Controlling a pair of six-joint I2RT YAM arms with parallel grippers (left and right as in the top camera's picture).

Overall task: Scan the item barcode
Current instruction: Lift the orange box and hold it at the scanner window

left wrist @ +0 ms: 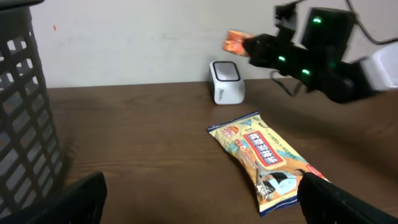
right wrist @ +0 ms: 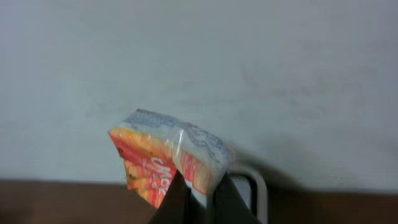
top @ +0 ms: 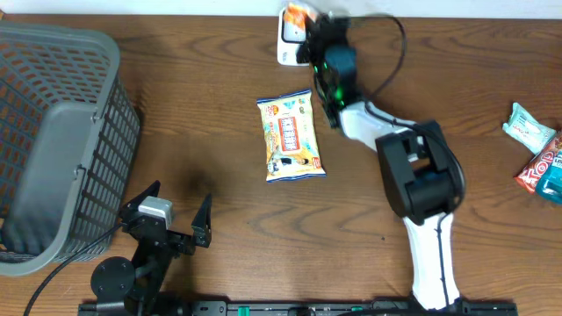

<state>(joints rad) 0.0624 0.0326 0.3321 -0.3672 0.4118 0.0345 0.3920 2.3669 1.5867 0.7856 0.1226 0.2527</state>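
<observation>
Two pincers. Nearest, the left gripper (top: 167,219), jaws spread wide with nothing between them, high over the near part of the table (top: 219,79); in its own wrist view, both dark fingers (left wrist: 81,199) just inside the bottom corners. Farthest, the right gripper (top: 309,33), jaws pinched tight on one orange packet (top: 297,14), seen close up in the right wrist view as a crinkled orange and clear wrapper (right wrist: 168,155) clamped by its lower edge.

Counted, near to far:
- One grey mesh basket (top: 53,132) at the left, reaching from the near edge back towards the far side.
- One yellow snack packet (top: 290,136) flat on the wood mid-table, printed side up, well apart from both grippers.
- Three small packets at the right edge, close together: a pale packet (top: 529,125), a red packet (top: 537,168) and a blue packet (top: 553,183).
- One white scanner (top: 285,39) upright at the far edge, the held orange packet in the air just above it, not touching.

Underneath, dark brown wood grain, matt and bare between the items. Beyond the far edge, a plain pale wall (left wrist: 124,43).
</observation>
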